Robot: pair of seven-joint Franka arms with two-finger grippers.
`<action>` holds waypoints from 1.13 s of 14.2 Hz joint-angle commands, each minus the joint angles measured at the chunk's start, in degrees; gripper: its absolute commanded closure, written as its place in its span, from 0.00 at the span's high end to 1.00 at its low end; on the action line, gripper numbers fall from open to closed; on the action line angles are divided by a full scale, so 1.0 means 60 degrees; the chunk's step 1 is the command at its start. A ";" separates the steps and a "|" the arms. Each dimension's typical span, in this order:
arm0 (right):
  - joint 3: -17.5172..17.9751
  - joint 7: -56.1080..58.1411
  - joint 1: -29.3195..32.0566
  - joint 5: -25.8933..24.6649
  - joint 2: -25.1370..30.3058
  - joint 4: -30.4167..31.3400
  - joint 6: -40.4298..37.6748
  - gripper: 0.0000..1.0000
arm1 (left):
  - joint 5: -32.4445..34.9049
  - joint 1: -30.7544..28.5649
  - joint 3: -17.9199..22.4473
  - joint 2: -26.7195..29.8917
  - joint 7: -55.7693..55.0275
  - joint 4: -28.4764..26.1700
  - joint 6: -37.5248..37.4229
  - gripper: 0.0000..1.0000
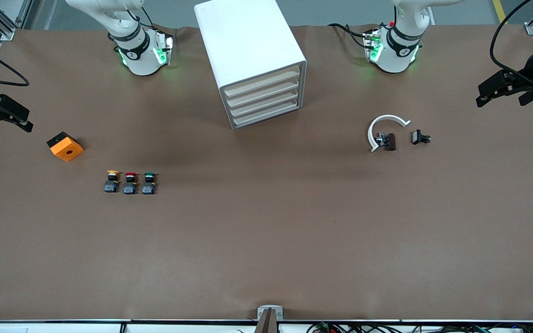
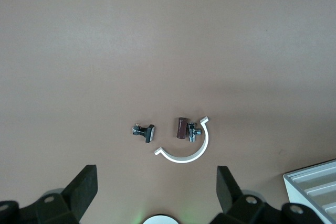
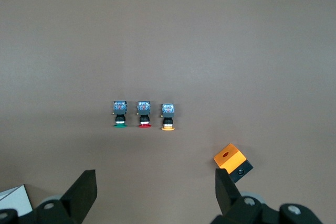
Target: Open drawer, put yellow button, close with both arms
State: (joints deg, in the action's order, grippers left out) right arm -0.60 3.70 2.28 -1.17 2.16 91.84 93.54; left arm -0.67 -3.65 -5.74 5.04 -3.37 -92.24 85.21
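The white cabinet [image 1: 248, 37] stands mid-table between the arm bases, with all four drawers shut. The drawer [image 1: 262, 82] is its topmost one. The yellow button [image 1: 112, 180] stands on the table toward the right arm's end, in a row with a red-capped button [image 1: 130, 182] and a green-capped one [image 1: 149, 182]. It also shows in the right wrist view [image 3: 168, 116]. My right gripper [image 1: 12, 115] hangs open and empty over the right arm's end of the table [image 3: 155, 184]. My left gripper [image 1: 498, 90] hangs open and empty over the left arm's end [image 2: 156, 182].
An orange and black box [image 1: 65, 146] lies near the right gripper, also in the right wrist view [image 3: 232, 162]. A white curved clamp [image 1: 384, 125], a brown part [image 1: 389, 141] and a small black part [image 1: 419, 137] lie toward the left arm's end.
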 commanded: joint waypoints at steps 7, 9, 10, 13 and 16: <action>0.0042 -0.0090 0.0016 0.0004 -0.0067 -0.0190 -0.0033 1.00 | 0.0156 -0.0153 0.0004 -0.0430 0.0078 0.0271 -0.0140 1.00; 0.0042 -0.0090 0.0016 0.0004 -0.0081 -0.0190 -0.0018 1.00 | 0.0156 -0.0153 0.0004 -0.0444 0.0064 0.0271 -0.0140 1.00; 0.0042 -0.0090 0.0016 0.0004 -0.0096 -0.0190 -0.0003 1.00 | 0.0171 -0.0153 0.0004 -0.0444 0.0049 0.0271 -0.0140 1.00; 0.0071 -0.0046 -0.0202 -0.0011 -0.0256 -0.0190 0.0026 1.00 | 0.0171 -0.0138 -0.0011 -0.0444 -0.0024 0.0271 -0.0140 1.00; 0.0057 -0.0031 -0.0497 -0.0099 -0.0550 -0.0292 0.0012 1.00 | 0.0185 -0.0123 -0.0011 -0.0707 0.0019 0.0271 -0.0140 1.00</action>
State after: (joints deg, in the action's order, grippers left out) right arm -0.24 3.71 0.09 -1.17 0.38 91.76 93.93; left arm -0.67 -4.51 -5.70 2.31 -3.37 -91.78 85.17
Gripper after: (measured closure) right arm 0.000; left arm 0.000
